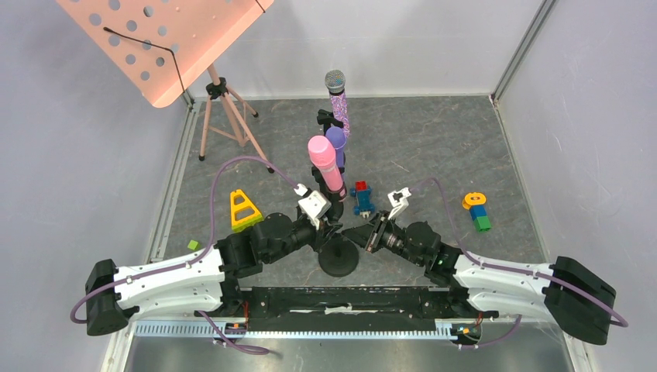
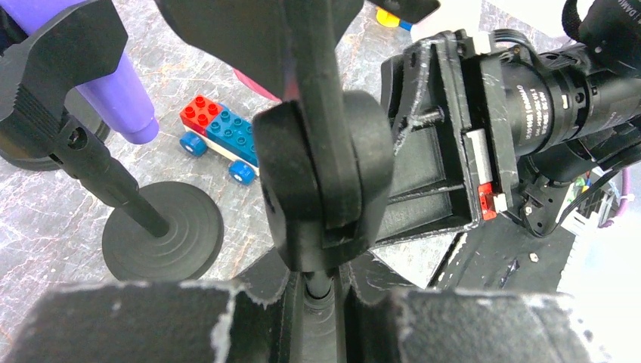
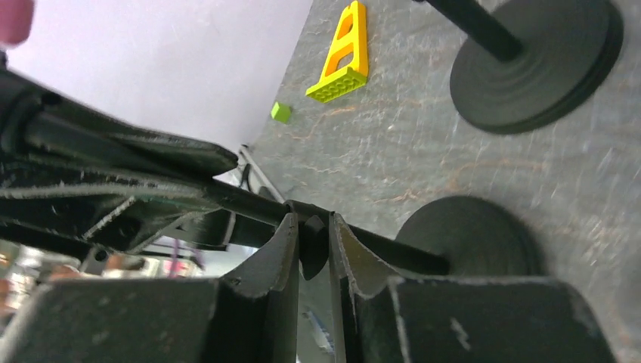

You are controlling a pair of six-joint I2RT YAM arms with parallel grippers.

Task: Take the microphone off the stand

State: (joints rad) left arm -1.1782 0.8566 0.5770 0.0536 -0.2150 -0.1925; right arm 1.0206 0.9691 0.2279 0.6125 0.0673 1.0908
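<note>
A pink microphone [image 1: 324, 161] sits tilted in the clip of the nearest black stand [image 1: 339, 257]. My left gripper [image 1: 327, 226] is shut on that stand's thin pole [image 2: 330, 283], just below the clip joint [image 2: 325, 174]. From the other side my right gripper [image 1: 369, 234] is shut on a small knob [image 3: 314, 246] on the same pole, above the round base [image 3: 469, 238]. Only the pink tip [image 3: 15, 19] of the microphone shows in the right wrist view. Behind stand a purple microphone [image 1: 335, 143] and a glittery one [image 1: 338, 97], each in its own stand.
A pink music stand [image 1: 166, 39] on a tripod [image 1: 221, 108] stands at the back left. On the floor lie a yellow triangular block [image 1: 244, 209], a small green cube [image 1: 192, 245], a blue and red brick car [image 1: 362, 198] and a stack of bricks [image 1: 476, 211]. Walls close in both sides.
</note>
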